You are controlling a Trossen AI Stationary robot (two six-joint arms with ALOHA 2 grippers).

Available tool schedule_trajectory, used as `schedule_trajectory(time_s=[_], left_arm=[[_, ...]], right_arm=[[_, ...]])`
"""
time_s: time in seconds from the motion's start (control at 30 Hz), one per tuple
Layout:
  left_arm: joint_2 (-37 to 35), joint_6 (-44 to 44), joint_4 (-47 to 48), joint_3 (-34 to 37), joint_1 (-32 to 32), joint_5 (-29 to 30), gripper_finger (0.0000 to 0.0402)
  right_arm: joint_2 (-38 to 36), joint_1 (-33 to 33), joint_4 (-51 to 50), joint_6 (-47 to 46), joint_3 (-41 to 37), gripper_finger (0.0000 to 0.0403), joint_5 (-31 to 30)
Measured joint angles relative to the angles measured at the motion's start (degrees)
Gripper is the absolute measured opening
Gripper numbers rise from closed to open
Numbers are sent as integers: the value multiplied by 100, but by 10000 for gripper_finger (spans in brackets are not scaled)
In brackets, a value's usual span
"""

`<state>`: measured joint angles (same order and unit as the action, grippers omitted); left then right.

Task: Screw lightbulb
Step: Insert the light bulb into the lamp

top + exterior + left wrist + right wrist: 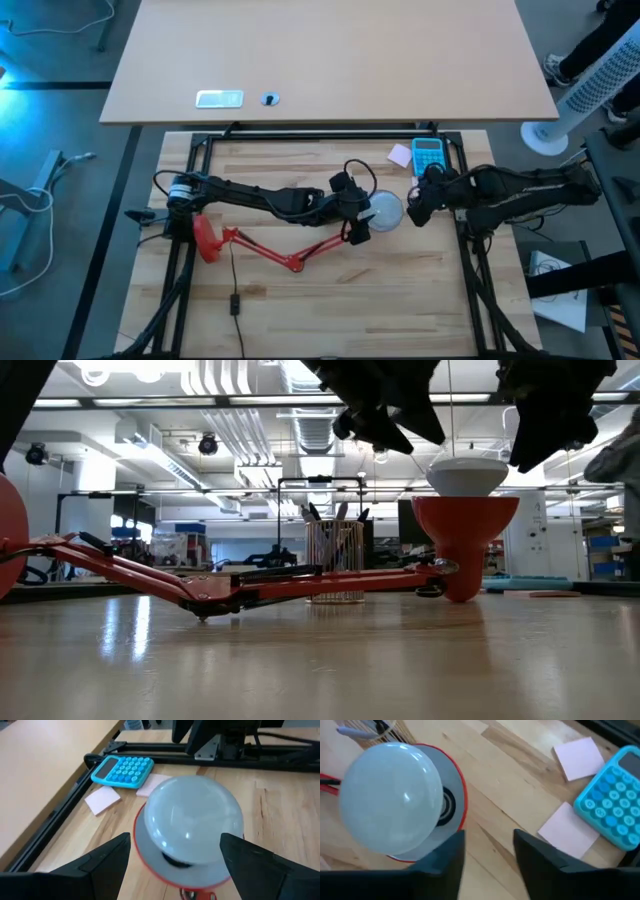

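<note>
The lightbulb, a smooth, glossy white dome, sits in the upturned mouth of the red desk lamp's cone shade, right of centre in the high view, where only a pale disc shows. The low view alone gives the profile: the bulb's rounded top stands proud of the shade rim, and the lamp's thin red jointed arm runs low across the tabletop toward the left edge of the frame. The left wrist view shows the bulb seated in the shade, with the left gripper spread wide, a finger on either side of the dome and holding nothing. The right wrist view shows the right gripper beside the shade, fingers parted with a gap between them, empty, the bulb to the upper left of that frame. The wrist views also show a blue calculator with raised round keys and pink sticky notes lying flat on the light wooden table, small in the high view.
</note>
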<state>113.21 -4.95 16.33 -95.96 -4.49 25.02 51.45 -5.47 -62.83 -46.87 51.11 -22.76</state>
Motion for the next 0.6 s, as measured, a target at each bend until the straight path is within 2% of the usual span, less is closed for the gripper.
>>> schedule_trajectory(time_s=[0.23, 0.3, 0.37, 0.47, 0.6], left_arm=[[-193, -548, 515, 0, -390, -128, 297], [-145, -646, 455, 0, -568, -247, 290], [-87, -740, 399, 0, -701, -212, 275], [-77, -989, 409, 83, -747, -202, 229], [-76, -1105, 79, 264, -657, -157, 121]], right_arm=[[36, 272, 96, 219, -7, 23, 238], [36, 392, 222, 420, -8, 6, 451], [67, 542, 315, 631, -11, 7, 713], [136, 782, 338, 912, -19, 4, 956], [125, 1126, 412, 1221, -26, 2, 1000]])
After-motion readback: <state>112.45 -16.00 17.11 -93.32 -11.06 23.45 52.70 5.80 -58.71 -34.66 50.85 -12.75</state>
